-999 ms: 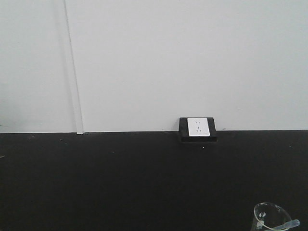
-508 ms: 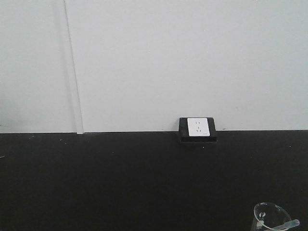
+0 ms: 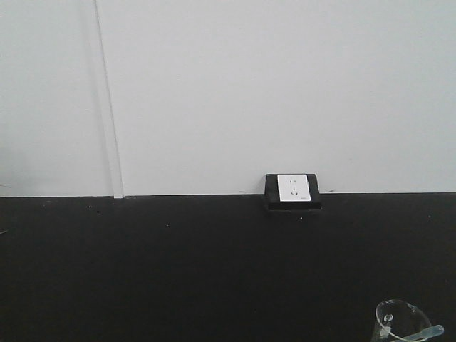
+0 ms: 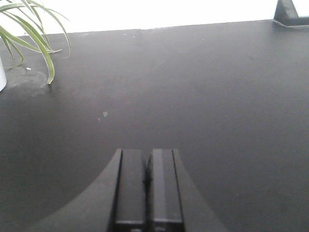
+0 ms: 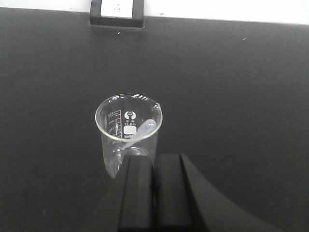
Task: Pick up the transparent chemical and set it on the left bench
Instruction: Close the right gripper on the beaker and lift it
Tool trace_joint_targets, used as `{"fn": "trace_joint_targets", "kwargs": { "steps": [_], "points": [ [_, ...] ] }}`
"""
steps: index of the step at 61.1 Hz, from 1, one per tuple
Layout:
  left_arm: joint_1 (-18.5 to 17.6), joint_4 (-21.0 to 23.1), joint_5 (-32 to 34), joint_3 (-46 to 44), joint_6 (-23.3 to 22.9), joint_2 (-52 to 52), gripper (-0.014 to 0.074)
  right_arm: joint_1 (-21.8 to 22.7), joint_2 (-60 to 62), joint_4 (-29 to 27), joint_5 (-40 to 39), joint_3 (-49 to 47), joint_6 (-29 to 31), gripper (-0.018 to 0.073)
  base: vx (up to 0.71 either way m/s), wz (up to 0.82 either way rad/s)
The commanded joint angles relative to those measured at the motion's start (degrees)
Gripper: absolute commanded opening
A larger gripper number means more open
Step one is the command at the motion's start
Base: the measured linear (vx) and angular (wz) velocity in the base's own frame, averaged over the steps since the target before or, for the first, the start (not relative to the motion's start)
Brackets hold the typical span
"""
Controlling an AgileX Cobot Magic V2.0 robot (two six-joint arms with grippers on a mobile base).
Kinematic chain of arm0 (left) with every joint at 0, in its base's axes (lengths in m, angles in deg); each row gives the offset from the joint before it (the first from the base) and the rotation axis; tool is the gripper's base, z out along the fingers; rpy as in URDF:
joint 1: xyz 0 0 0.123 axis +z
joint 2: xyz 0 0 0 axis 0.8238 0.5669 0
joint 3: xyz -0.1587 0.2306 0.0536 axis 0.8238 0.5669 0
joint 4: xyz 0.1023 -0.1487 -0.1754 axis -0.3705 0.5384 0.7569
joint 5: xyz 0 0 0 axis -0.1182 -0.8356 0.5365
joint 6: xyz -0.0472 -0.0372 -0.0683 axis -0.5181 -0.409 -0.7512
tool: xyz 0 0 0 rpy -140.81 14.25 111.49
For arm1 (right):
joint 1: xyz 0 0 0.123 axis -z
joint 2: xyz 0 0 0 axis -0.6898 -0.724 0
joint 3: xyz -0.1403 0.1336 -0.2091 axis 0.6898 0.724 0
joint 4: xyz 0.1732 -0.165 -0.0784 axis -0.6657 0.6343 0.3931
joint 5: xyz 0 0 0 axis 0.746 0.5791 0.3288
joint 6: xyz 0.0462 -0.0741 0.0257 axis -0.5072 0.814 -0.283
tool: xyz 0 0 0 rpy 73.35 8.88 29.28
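Black matte table (image 3: 178, 271) is filling the lower half of your front cam, w/ a white wall socket (image 3: 293, 188) sitting at its back edge against the pale wall (image 3: 249, 92). You're seeing a clear glass beaker (image 5: 128, 130) standing upright on that table, at the bottom-right corner of the front view and approx. centre of the right wrist cam. The transparent chemical (image 5: 146, 127), i.e. the small whitish dropper pipette, is leaning inside the beaker. Its bulb end is resting on the rim near the spout and poking out past it, and its tip end is pointing down toward the beaker's bottom.

Your right pincer (image 5: 154, 162) is hovering just on the near side of the beaker, fingers pressed together w/ nothing between them. Its tips are overlapping the beaker's lower wall in the wrist cam, so you can't tell whether they're touching the glass.

Your left pincer (image 4: 147, 159) is likewise pressed together, holding nothing, and is hanging over a bare stretch of the black table. On the left wrist cam you're getting green plant leaves (image 4: 34, 34) drooping at top left, next to a sliver of a white pot (image 4: 2, 77) at the frame edge.
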Motion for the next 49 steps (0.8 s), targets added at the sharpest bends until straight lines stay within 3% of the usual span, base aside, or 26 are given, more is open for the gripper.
{"fn": "trace_joint_targets", "kwargs": {
  "steps": [1,13,20,28,49],
  "points": [
    [-0.1,0.0,4.5,0.9,-0.4,-1.1,-0.0003,0.3,-4.6,-0.1,-9.5,-2.0,-1.4,0.0262,0.00,0.00],
    [-0.1,0.0,4.5,0.9,-0.4,-1.1,-0.0003,0.3,-14.3,-0.1,-19.0,-2.0,-1.5,0.0499,0.00,0.00],
    [-0.1,0.0,4.5,0.9,-0.4,-1.1,-0.0003,0.3,-19.2,0.2,-26.3,-2.0,-1.2,0.0550,0.00,0.00],
    [-0.1,0.0,4.5,0.9,-0.4,-1.1,-0.0003,0.3,-25.0,0.2,-33.1,-2.0,-1.2,0.0533,0.00,0.00],
    [-0.1,0.0,4.5,0.9,-0.4,-1.1,-0.0003,0.3,-33.0,0.1,-42.2,-2.0,-1.1,0.0405,0.00,0.00]
  ]
}}
